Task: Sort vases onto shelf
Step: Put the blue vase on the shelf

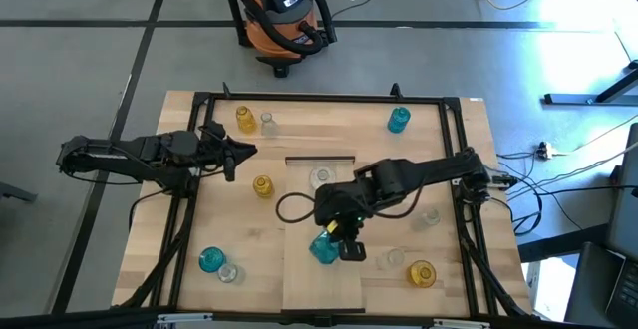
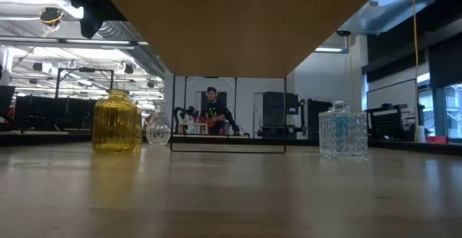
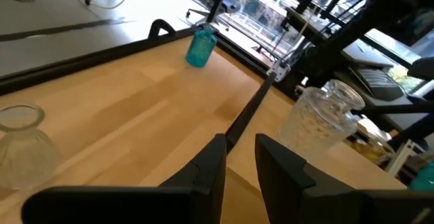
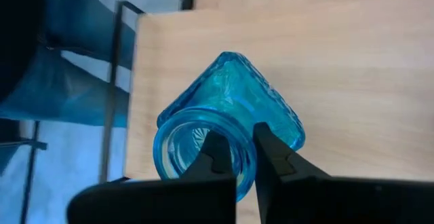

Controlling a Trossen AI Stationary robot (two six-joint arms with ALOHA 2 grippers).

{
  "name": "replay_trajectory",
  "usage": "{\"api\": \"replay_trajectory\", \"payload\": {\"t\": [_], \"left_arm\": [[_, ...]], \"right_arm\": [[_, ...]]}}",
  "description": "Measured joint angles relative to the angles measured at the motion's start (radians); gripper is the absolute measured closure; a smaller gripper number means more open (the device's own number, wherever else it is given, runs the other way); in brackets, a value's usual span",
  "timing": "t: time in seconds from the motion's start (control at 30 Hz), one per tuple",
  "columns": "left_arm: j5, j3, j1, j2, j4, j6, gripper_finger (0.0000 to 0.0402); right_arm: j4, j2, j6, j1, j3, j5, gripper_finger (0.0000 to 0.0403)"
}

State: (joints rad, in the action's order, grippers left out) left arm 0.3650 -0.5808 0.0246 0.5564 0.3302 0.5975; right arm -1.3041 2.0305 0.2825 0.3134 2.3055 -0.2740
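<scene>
A teal-blue square vase (image 4: 230, 115) with a round neck is at the near part of the shelf (image 1: 321, 289), a pale plank down the table's middle. My right gripper (image 1: 342, 241) is shut on the vase's mouth. A clear vase (image 1: 321, 177) stands on the shelf's far part. Other vases stand on the table: yellow (image 1: 244, 118), clear (image 1: 267, 122) and teal (image 1: 398, 120) at the far edge, and yellow (image 1: 262, 185) left of the shelf. My left gripper (image 3: 241, 159) waits above the table's left side, its fingers a narrow gap apart with nothing between them. My right gripper holds the teal vase by the rim of its mouth (image 4: 245, 157), one finger (image 4: 215, 155) inside the neck and one (image 4: 274, 157) outside. The fingers come slanting down from above. The vase tilts under them over the shelf; whether its bottom touches the plank I cannot tell.
More vases stand near the front: teal (image 1: 210, 259) and clear (image 1: 229, 272) at the left, yellow (image 1: 421, 272) and clear (image 1: 394, 257) at the right. A black frame (image 1: 329, 98) runs around the tabletop. A vacuum cleaner (image 1: 284, 15) sits on the floor beyond.
</scene>
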Motion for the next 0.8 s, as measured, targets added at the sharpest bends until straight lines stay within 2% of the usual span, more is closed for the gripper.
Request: {"api": "replay_trajectory", "payload": {"t": [0.23, 0.6, 0.8], "left_arm": [[-0.020, 0.000, 0.000, 0.000, -0.001, 0.001, 0.0329], [-0.016, 0.000, 0.000, 0.000, -0.001, -0.005, 0.0329], [-0.008, 0.000, 0.000, 0.000, -0.001, -0.005, 0.0329]], "right_arm": [[-0.002, 0.014, 0.007, 0.000, 0.002, -0.040, 0.0387], [-0.007, 0.014, 0.035, -0.007, 0.014, -0.032, 0.0294], [0.006, 0.013, 0.035, -0.025, 0.050, 0.000, 0.0278]]}}
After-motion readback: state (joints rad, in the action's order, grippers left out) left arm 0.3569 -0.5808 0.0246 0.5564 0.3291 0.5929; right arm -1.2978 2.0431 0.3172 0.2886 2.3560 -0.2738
